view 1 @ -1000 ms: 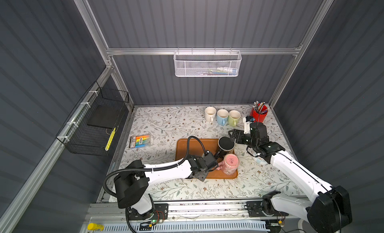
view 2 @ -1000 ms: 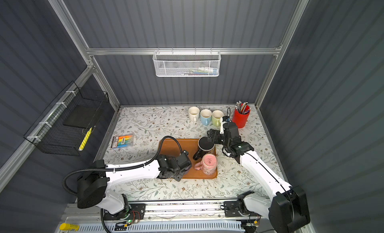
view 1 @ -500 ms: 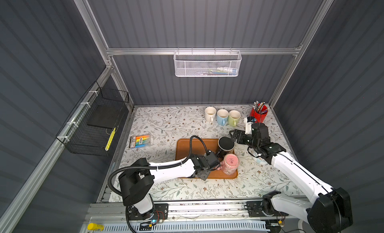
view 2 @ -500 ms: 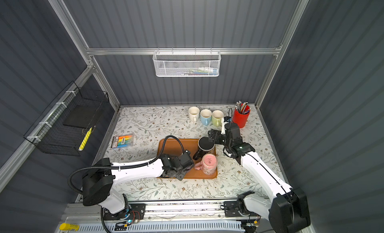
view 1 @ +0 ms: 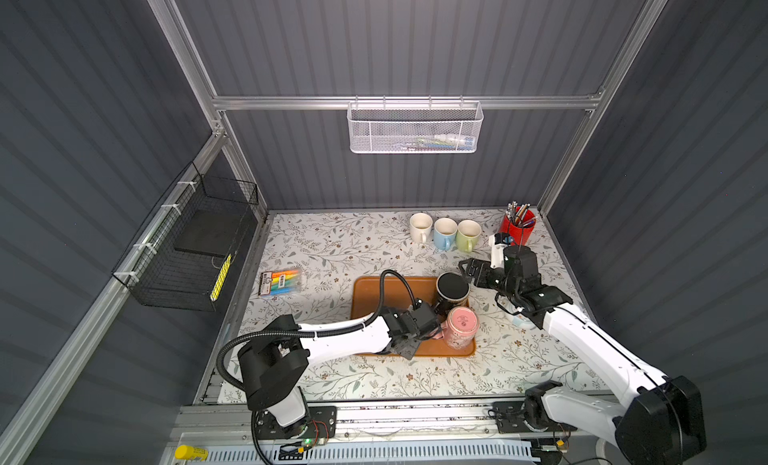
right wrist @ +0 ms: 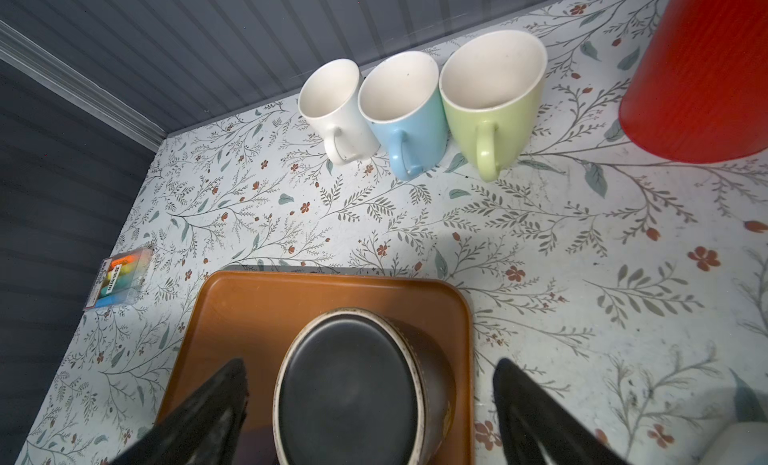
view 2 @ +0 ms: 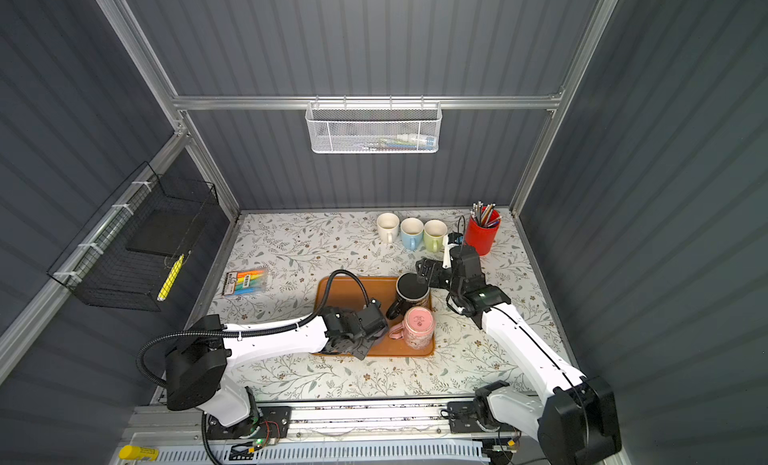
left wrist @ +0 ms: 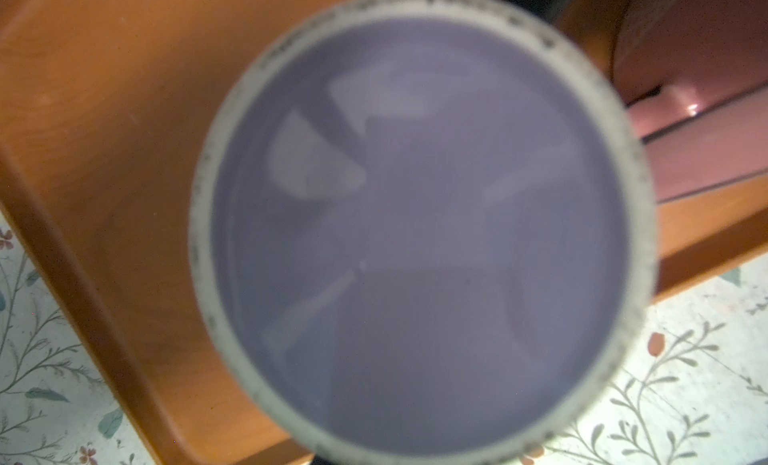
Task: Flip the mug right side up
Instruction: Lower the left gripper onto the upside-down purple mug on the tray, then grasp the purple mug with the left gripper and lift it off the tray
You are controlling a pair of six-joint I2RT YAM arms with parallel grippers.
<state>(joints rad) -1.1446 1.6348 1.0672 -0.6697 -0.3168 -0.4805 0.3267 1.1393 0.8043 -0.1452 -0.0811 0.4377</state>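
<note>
Mugs on the orange tray (view 1: 370, 288), that is where the action sits. Nearest the front edge of the desk (view 1: 374, 384), lower middle in both top views, the left hand (view 1: 434, 332) is down low over the tray, right up against the handle side of the pink mug (view 1: 461, 323). Its fingers are hidden, so whether they are apart or clamped cannot be told. The left wrist view is filled by a blurred lavender mug (left wrist: 419, 234), base up, with the pink mug in the upper right corner.

The pink mug stands upside down at the tray's right edge. Just behind it is the black mug (view 1: 452, 290), also bottom up. The right hand (right wrist: 370, 367) hovers at it, fingers (right wrist: 208, 409) spread wide either side of the base and clear of it.

Farther back, the white mug (right wrist: 332, 105), blue mug (right wrist: 405, 110) and green mug (right wrist: 490, 97) stand upright in a row. A red cup (view 1: 517, 230) of pens stands beside them, upper right.
</note>
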